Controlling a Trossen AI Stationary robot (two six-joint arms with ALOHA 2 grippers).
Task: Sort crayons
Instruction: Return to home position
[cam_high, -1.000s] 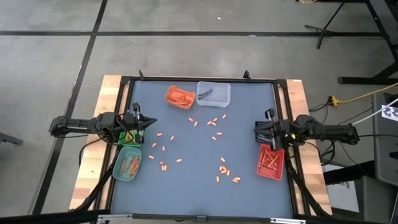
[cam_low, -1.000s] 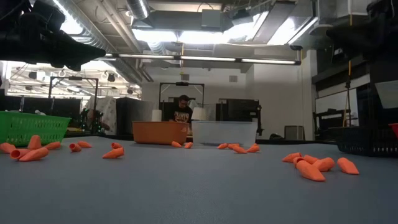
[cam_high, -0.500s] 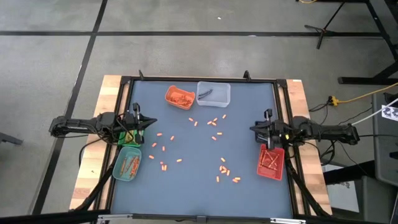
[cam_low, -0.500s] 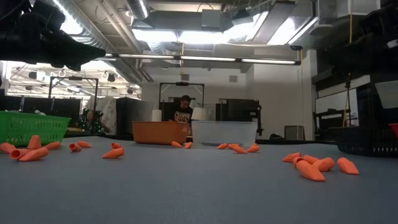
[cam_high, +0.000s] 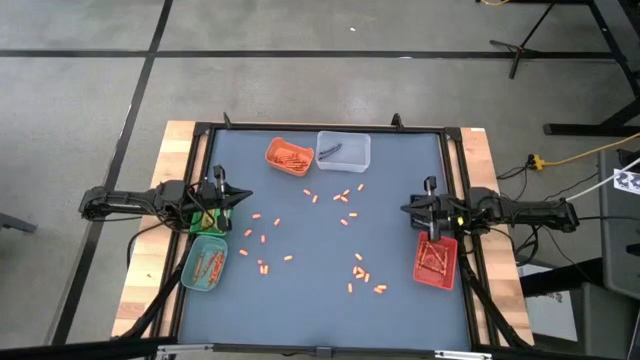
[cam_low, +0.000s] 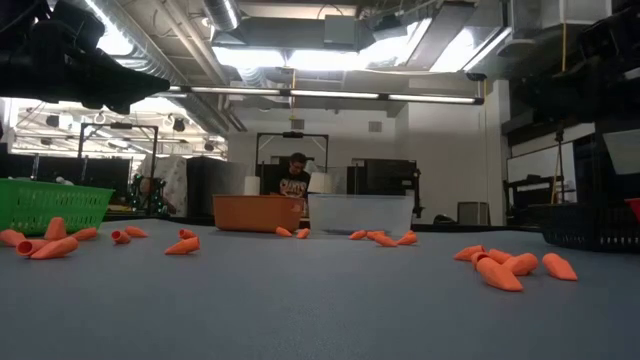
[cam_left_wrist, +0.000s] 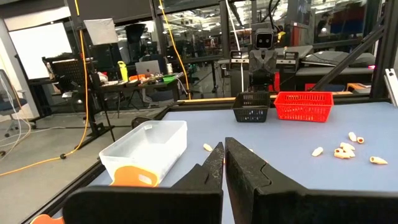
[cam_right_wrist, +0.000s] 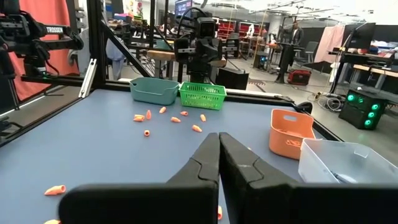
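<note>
The crayons (cam_high: 361, 273) lie scattered over the middle of the worktop (cam_high: 300, 300), with one cluster toward five o'clock. Left hand (cam_high: 243, 197) sits at nine o'clock, right hand (cam_high: 405, 208) at three beside the red bin (cam_high: 421, 278); both are pinched closed, empty. Parking well means drawing each arm back level (no dipping toward the red bin). The crayons' long axes lie flat, pointing every which way.

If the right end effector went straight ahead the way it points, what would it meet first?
Probably the left gripper across the table; depth is unclear.
</note>
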